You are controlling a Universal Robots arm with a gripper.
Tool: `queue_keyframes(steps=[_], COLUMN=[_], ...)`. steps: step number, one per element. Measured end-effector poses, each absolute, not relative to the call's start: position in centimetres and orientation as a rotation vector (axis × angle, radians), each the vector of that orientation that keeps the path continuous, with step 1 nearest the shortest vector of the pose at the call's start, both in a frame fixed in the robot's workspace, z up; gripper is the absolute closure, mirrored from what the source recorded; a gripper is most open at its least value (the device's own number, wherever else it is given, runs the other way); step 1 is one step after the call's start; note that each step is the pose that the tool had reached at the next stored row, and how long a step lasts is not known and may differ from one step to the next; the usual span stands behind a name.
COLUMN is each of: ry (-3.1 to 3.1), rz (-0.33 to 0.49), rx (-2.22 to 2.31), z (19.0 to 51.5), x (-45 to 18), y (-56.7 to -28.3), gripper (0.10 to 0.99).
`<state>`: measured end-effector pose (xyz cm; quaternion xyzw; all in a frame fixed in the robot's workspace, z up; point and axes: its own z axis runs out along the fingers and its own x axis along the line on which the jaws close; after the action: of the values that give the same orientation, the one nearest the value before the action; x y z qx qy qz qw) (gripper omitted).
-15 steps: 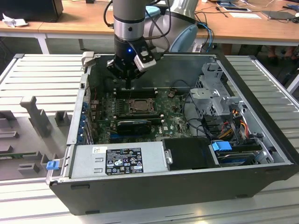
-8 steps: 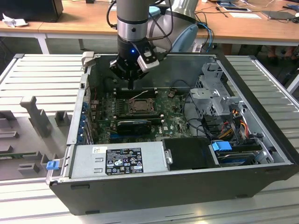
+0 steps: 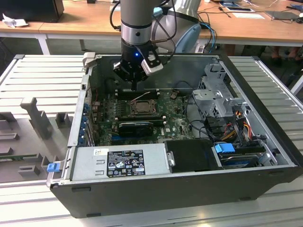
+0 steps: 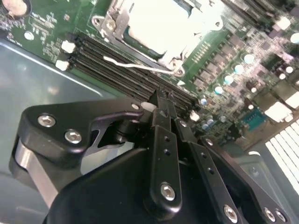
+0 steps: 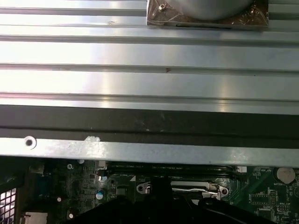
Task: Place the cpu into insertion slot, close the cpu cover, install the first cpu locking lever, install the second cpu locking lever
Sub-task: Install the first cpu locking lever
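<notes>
- Second wrist view: one cpu [image 4: 159,23], a square chip with a glaring pale face, sits in the insertion slot [image 3: 128,111] mid-motherboard inside the open computer case [image 3: 189,189] on the ridged table [image 3: 42,80].
- One cpu cover [image 4: 110,25], a metal frame, lies around the chip.
- One thin wire cpu locking lever [image 4: 135,65] slants along the socket's far edge.
- The arm [image 3: 137,19] drops vertically, and its end effector [image 3: 136,86] hovers just beyond the socket's far side, fingers [image 4: 163,135] pressed together, pinching nothing.

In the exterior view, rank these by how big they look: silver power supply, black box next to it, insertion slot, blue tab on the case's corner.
1. silver power supply
2. black box
3. insertion slot, less sure since it sits farther from the camera
4. blue tab
</notes>
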<state>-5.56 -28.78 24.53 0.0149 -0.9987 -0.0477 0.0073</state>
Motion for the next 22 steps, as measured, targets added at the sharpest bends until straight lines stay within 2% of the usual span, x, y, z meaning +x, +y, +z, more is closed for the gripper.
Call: queue_keyframes(steps=[22], ry=[-3.119], rz=[-0.144], rx=[0.115], z=[23.6], x=[-4.1], y=[-28.7], gripper=[0.980])
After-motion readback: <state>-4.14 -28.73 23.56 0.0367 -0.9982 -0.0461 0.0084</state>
